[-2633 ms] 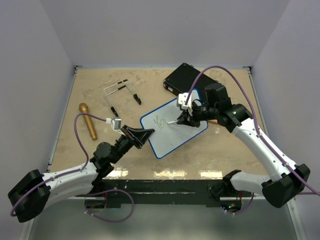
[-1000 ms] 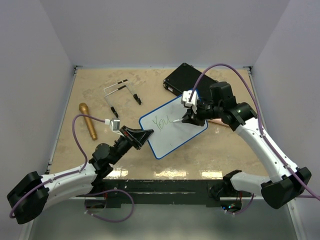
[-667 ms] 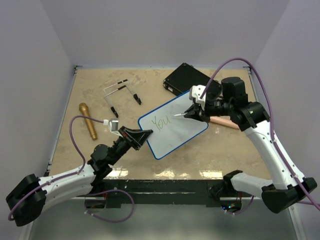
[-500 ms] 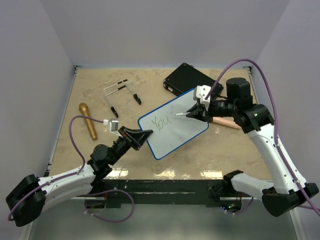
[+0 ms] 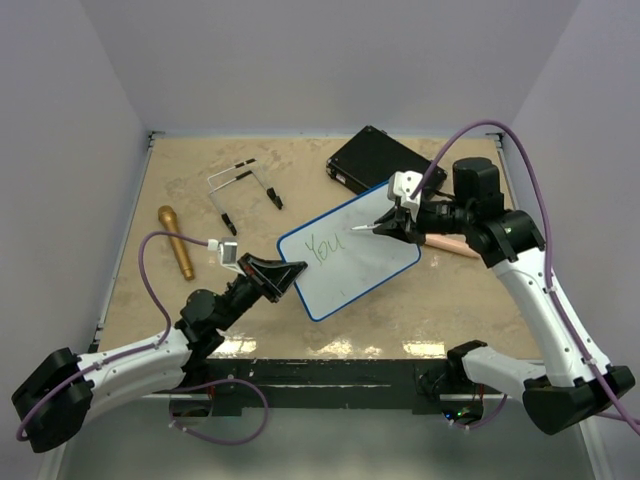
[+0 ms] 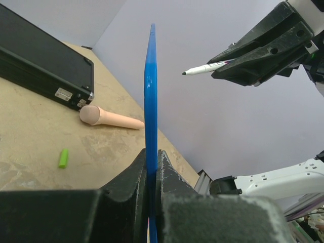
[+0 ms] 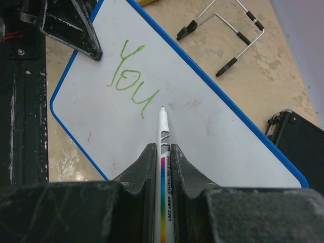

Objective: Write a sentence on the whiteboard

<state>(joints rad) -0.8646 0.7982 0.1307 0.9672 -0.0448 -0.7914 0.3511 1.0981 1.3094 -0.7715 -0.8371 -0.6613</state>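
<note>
The left fingers (image 6: 129, 185) are clamped on the whiteboard's (image 5: 365, 270) edge. The right fingers (image 7: 134, 177) pinch a marker (image 7: 163, 129), its tip lifted just off the board, beside the green writing (image 7: 131, 86), "You", ahead of them.

This looks like a robotics lab's test cell. Two white-and-black arms, the left arm (image 5: 130, 355) and the right arm (image 5: 550, 300), are bolted to the near edge of a beige bench (image 5: 450, 300). Plain pale panels (image 5: 320, 70) box it in on three sides, and purple cables (image 5: 141, 275) loop to the wrists. Staged props lie about: a whiteboard (image 5: 360, 270), a black case (image 5: 372, 160) and a wire stand (image 5: 274, 197).
</note>
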